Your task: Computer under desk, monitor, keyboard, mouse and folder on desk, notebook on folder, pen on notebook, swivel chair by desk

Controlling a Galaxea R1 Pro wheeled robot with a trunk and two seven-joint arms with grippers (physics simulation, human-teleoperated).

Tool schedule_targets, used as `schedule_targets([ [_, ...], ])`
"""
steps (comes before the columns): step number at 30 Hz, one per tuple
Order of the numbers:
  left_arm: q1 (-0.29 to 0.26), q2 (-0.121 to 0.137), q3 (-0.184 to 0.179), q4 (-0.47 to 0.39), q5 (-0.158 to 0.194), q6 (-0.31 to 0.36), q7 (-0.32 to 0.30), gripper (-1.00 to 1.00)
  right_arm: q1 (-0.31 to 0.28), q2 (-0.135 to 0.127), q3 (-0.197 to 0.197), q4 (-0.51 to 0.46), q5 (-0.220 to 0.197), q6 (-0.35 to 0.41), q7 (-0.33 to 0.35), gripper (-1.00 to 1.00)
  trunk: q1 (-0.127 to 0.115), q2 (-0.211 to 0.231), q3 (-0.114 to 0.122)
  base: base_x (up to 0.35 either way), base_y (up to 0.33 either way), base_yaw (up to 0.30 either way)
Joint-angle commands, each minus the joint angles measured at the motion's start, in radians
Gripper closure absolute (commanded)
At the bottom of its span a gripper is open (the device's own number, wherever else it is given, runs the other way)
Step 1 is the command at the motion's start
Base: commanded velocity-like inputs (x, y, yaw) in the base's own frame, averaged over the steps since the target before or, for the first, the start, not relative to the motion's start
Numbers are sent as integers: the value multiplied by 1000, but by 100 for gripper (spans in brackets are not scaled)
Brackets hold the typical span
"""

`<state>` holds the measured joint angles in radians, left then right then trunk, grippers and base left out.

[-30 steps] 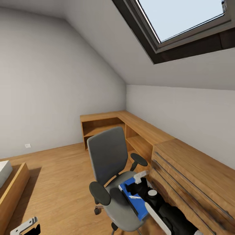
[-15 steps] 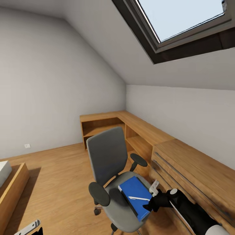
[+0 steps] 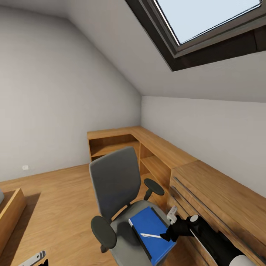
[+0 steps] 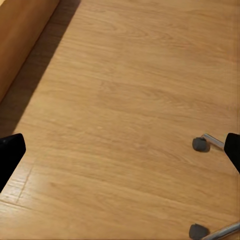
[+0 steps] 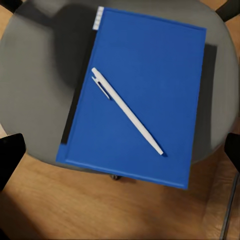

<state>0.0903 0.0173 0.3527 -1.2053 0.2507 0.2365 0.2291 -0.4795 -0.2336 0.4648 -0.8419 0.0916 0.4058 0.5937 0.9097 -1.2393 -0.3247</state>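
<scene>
The blue folder is on the chair seat, the pen lying on it. The right end effector is being held apart at the folder's 3 o'clock edge.

Dark book lies almost wholly hidden under the folder; only a thin dark strip shows along one long folder edge. Chair base cut off by head view's lower edge. Right gripper fingertips too small to tell jaw spacing there.
</scene>
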Motion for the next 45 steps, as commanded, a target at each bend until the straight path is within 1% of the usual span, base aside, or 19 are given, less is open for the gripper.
schedule_targets([
  [1,0,1,-1,-2,10,4,6,-100,-1,0,1,-2,9,2,5,-100,0,-1,-1,58,-19,0],
  [4,0,1,-1,-2,10,4,6,-100,-1,2,1,-2,7,4,4,-100,0,-1,-1,38,-12,0],
  [6,0,1,-1,-3,10,4,5,-100,-1,15,-1,-3,6,3,3,-100,0,-1,-1,8,-3,0],
  [11,0,1,0,-5,9,4,6,-100,-1,23,-3,-3,2,5,2,-100,0,-1,-1,1,0,0],
  [12,0,1,3,-5,9,3,10,-100,-1,29,-3,-3,2,5,1,-100,0,-1,-2,0,0,168],
  [16,0,2,3,-4,9,3,10,-100,-1,30,-3,-3,2,5,0,-100,0,-1,-7,0,-31,168],
  [23,0,3,6,-4,8,3,12,-100,-1,30,-3,-2,3,5,0,-100,0,-1,-16,-28,-252,161],
  [34,0,3,9,-3,10,4,13,-100,-1,30,-2,-2,4,5,-1,-100,0,-1,-31,-205,-214,125],
  [45,0,3,9,-2,10,4,10,-100,-1,30,-2,-2,4,5,-2,-100,0,-1,-47,-41,-35,63],
])
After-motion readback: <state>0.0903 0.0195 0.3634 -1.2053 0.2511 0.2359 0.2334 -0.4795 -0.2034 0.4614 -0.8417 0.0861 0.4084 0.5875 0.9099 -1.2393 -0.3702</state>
